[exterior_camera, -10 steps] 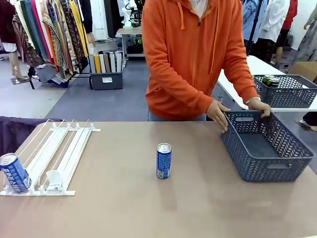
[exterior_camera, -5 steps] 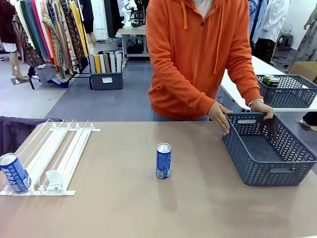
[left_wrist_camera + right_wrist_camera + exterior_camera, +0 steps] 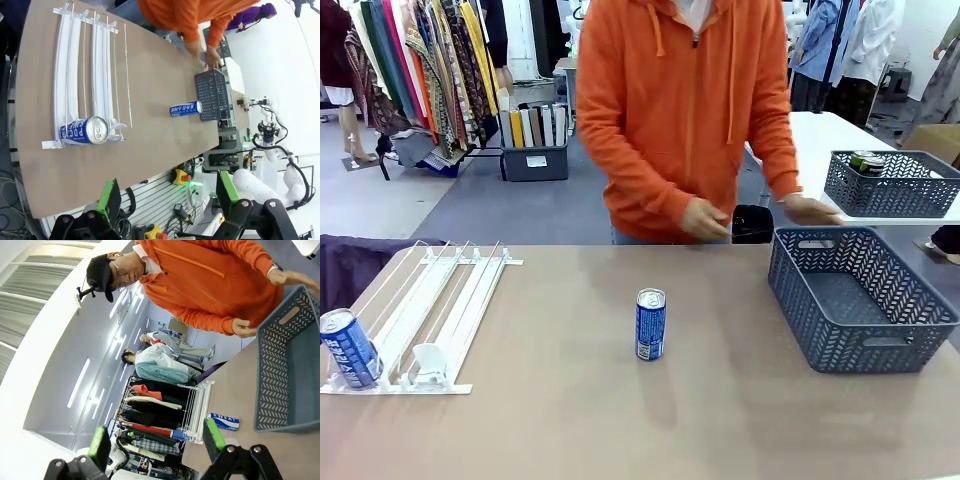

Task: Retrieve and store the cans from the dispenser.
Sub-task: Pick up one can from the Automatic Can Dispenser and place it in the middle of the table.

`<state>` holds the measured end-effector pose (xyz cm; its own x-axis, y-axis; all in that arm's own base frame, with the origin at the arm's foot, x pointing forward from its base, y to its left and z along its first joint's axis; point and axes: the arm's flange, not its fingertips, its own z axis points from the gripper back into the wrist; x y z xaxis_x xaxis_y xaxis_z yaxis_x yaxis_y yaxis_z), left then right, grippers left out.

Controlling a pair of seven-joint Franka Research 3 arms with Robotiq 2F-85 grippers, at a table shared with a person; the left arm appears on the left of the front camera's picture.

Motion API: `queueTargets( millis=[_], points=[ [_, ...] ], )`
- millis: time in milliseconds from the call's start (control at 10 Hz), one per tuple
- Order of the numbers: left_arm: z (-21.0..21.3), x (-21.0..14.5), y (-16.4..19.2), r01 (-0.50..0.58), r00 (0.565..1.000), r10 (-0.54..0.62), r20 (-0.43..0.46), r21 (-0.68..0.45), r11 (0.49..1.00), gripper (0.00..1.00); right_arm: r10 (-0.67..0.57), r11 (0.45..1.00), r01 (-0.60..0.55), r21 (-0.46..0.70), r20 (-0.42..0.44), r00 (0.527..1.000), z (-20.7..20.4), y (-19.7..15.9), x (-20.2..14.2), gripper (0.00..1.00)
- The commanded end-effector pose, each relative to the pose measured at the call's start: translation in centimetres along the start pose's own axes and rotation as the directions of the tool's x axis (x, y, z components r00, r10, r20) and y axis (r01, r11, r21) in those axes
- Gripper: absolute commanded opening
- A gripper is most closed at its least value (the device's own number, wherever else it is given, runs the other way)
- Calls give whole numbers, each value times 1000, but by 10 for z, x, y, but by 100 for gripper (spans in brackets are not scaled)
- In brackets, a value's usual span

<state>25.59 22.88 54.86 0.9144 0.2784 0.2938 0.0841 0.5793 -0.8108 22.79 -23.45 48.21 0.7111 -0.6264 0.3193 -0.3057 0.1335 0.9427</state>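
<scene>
One blue can [image 3: 650, 324] stands upright in the middle of the table. Another blue can [image 3: 348, 348] sits at the near end of the white rail dispenser [image 3: 440, 300] at the left. From high above, the left wrist view looks down on the dispenser [image 3: 85, 75], the can in it [image 3: 85, 131] and the middle can [image 3: 185, 108]. My left gripper [image 3: 167, 195] is open and holds nothing. My right gripper [image 3: 157, 440] is open too, well away from the middle can [image 3: 223, 422] and the dispenser [image 3: 197, 405].
A grey lattice basket [image 3: 860, 300] stands at the table's right side, nothing in it. A person in an orange hoodie stands at the far edge, both hands [image 3: 705, 220] off the basket. A second basket [image 3: 890, 185] with a can inside sits on a white table behind.
The person has let go of the grey basket, drawn both hands back and stepped left. The basket has shifted slightly. The cans have not moved.
</scene>
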Motion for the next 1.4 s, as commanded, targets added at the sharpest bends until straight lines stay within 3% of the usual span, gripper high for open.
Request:
queueTargets(
  millis=[0,500,600,700,800,900,1000,1300],
  points=[
    [0,-1,0,13,1000,-13,8,-21,1000,100,20,1000,-20,20,13,1000,-2,2,2,100],
    [0,0,0,0,1000,0,-1,0,1000,100,20,1000,-20,20,13,1000,-2,2,2,100],
    [-35,5,-8,-43,999,46,-11,211,976,100,20,1000,-20,20,13,1000,-2,2,2,100],
    [-72,6,-15,17,997,8,-73,340,940,100,20,1000,-20,20,13,1000,-2,2,2,100],
    [-100,7,-19,51,998,-29,-54,486,873,100,20,1000,-20,20,13,1000,-2,2,2,100],
    [-125,5,-19,128,990,-75,-123,515,848,100,20,1000,-20,20,13,1000,-2,2,2,100],
    [-142,4,-19,163,985,-104,-138,548,820,100,20,1000,-20,20,13,1000,-2,2,2,100],
    [-192,1,-14,368,929,-225,-294,660,656,100,20,1000,-20,20,13,1000,-2,2,2,100]
  ],
)
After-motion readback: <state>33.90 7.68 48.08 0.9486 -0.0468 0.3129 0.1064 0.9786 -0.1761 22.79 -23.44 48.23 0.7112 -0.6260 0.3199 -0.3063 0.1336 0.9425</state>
